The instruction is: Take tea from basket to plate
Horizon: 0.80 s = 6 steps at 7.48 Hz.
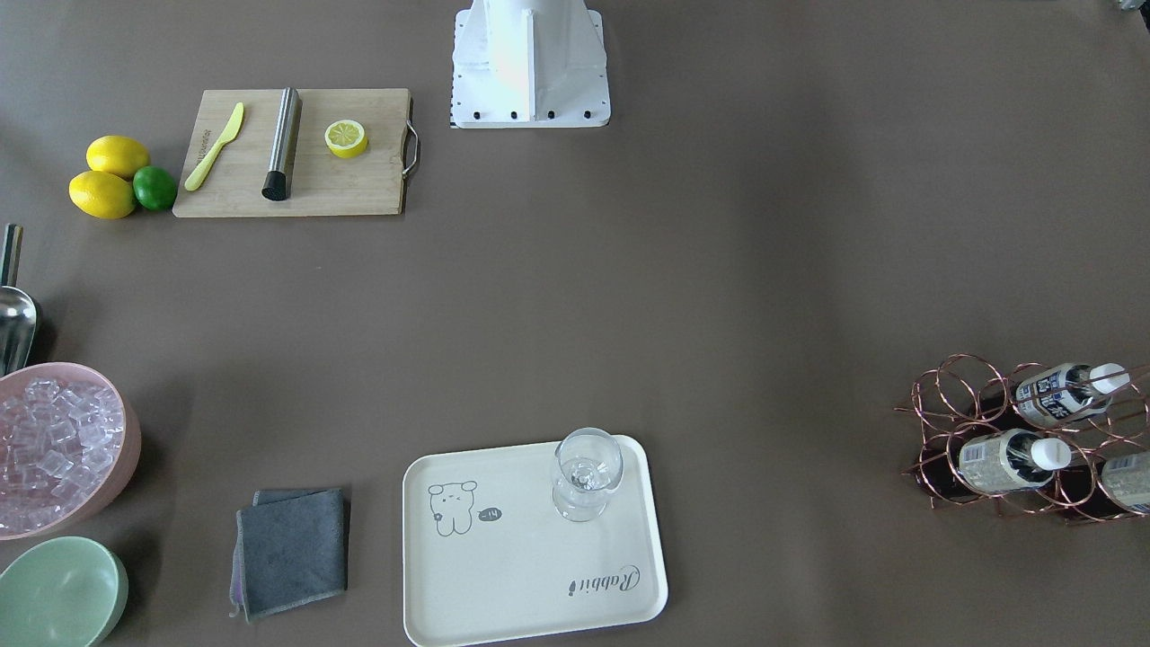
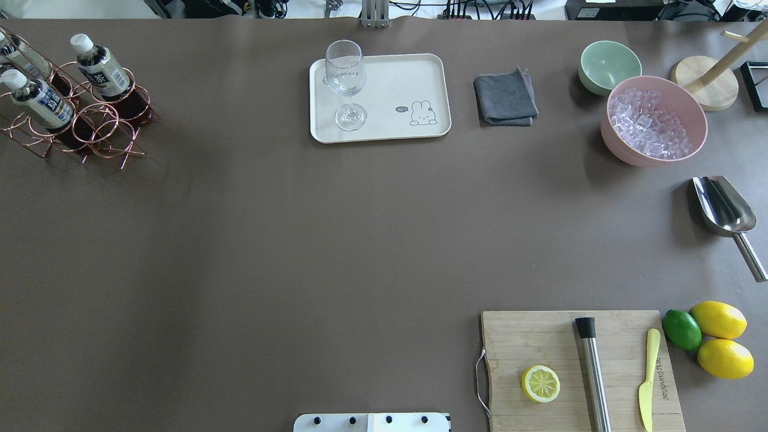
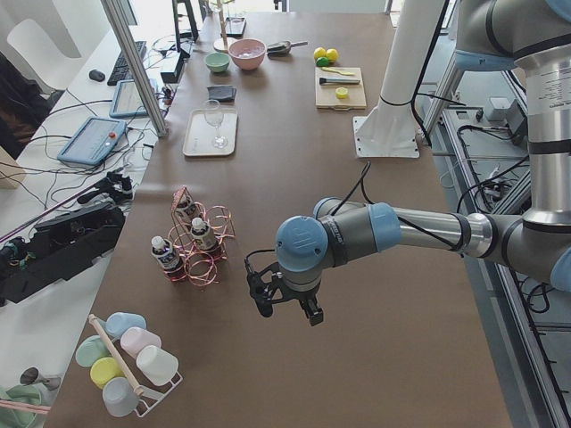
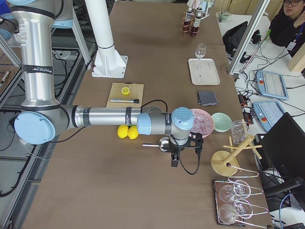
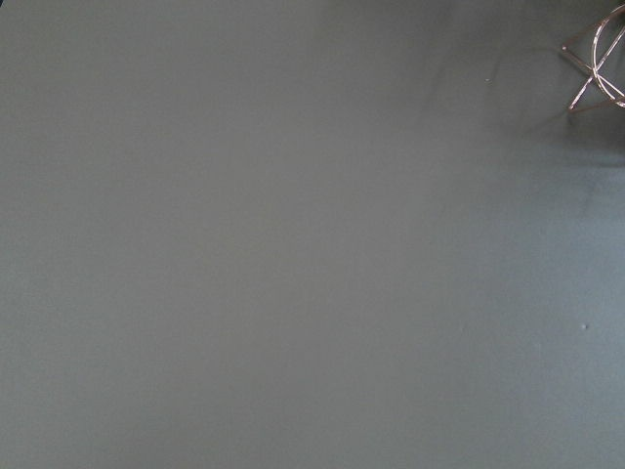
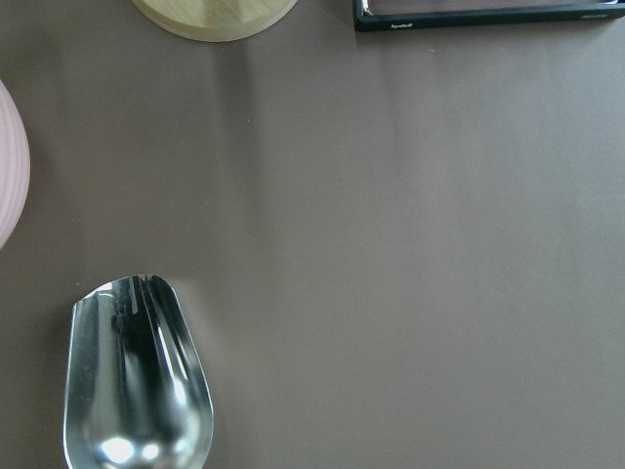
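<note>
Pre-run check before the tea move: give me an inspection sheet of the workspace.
Surface: brown table, middle bare.
Job's things: three tea bottles standing in the basket, far left corner; plate holds a wine glass, no tea yet.
Clutter: cutting board with lemon half, steel rod, yellow knife; lemons, lime; ice bowl; green bowl; grey cloth; scoop.
Grippers: left gripper near the basket, apart from it; right gripper near the scoop; both open.
Cables: a cable loops at each wrist.
Surroundings: a person seated beside the table.
</note>
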### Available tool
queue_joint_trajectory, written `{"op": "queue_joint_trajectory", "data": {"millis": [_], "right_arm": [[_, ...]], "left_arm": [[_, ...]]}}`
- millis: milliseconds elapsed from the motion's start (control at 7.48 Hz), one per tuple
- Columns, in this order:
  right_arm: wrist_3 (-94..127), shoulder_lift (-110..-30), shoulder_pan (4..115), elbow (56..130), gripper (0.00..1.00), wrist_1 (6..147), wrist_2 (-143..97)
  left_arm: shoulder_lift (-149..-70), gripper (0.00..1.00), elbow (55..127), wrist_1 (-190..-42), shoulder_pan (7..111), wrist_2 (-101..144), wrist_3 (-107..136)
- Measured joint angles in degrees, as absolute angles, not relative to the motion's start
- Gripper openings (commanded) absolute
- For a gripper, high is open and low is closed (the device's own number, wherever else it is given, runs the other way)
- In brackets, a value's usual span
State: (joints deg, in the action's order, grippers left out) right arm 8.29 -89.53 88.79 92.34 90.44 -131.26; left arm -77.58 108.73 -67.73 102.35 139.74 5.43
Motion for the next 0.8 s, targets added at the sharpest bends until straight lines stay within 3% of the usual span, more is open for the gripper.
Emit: {"op": "queue_joint_trajectory", "data": {"millis": [534, 802], "right_arm": [[8.3, -89.5, 88.8, 92.4, 1.00, 90.4, -131.3], [8.3, -89.5, 88.9, 92.7, 1.00, 90.4, -131.4]], "left_arm": [[-75.9, 0.98, 109.4, -67.9, 101.9, 138.5, 5.6], [-79.4, 0.98, 109.3, -61.6, 102.2, 138.2, 5.9]]}}
